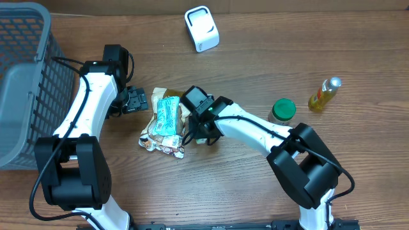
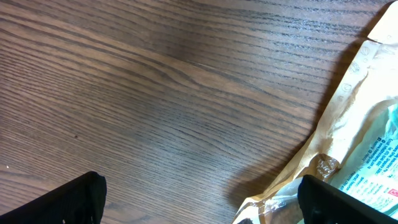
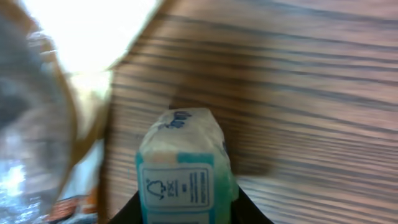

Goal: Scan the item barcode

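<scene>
Right wrist view: pack (image 3: pixel 180 168), teal and white, printed label and recycling mark facing the camera, sat end-on between the fingers of the right gripper (image 3: pixel 186 214). The jaws were narrowed onto it, with a finger against each side, so it looked gripped. It was low over the counter (image 3: pixel 311 93), with a brown crinkly wrapper (image 3: pixel 81 124) just to its left.

Overhead, the pack was mid-counter, at the wrapper's right edge. A white box at the far side, likely the scanner (image 1: pixel 202 29), was well apart from it.

Handling, as a judgement:
- The pack looked light and soft, with a film skin and rounded corners, probably squashy and a bit slippery.
- A hard squeeze could crease the label, and a loose one could let it slide.
- The best hold looked to be across the narrow sides near one end, which keeps the printed face bare for the scanner.
- Barcode not made out in any view, so I could not tell which face carries it.
- The wrapper was touching or very near the pack and might drag along on a lift.

Left gripper (image 2: pixel 205 208) was wide open and held nothing. It hung over bare counter with the wrapper edge at its right finger.
</scene>
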You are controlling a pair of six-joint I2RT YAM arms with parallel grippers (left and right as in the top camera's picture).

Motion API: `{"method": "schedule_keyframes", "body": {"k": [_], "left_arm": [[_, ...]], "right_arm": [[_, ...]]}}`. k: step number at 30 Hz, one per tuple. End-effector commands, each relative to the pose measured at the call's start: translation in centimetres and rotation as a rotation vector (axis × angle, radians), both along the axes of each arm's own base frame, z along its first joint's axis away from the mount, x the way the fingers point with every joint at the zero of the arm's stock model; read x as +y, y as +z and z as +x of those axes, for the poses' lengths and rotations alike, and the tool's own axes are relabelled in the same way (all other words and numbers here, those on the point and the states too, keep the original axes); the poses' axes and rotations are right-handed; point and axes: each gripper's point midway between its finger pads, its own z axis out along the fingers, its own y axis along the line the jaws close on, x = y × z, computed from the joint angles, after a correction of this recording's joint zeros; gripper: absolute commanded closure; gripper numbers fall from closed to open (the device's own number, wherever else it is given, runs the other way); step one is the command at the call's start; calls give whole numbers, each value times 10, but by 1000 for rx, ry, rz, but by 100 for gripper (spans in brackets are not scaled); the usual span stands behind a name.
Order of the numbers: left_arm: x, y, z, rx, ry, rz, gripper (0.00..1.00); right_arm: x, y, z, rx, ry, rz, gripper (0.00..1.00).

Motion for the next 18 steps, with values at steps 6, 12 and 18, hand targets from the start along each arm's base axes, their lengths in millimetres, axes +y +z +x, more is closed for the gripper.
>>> {"method": "schedule_keyframes", "body": {"k": [6, 12, 18], "left_arm": [[3, 7, 4, -21, -1, 5, 0], [3, 7, 4, -21, -1, 5, 0], [3, 7, 4, -21, -1, 5, 1]], "right_arm": [[-41, 53, 36, -184, -108, -79, 74], [-73, 79, 43, -291, -154, -204, 75], [-82, 74, 39, -279, -153, -253, 75]]}}
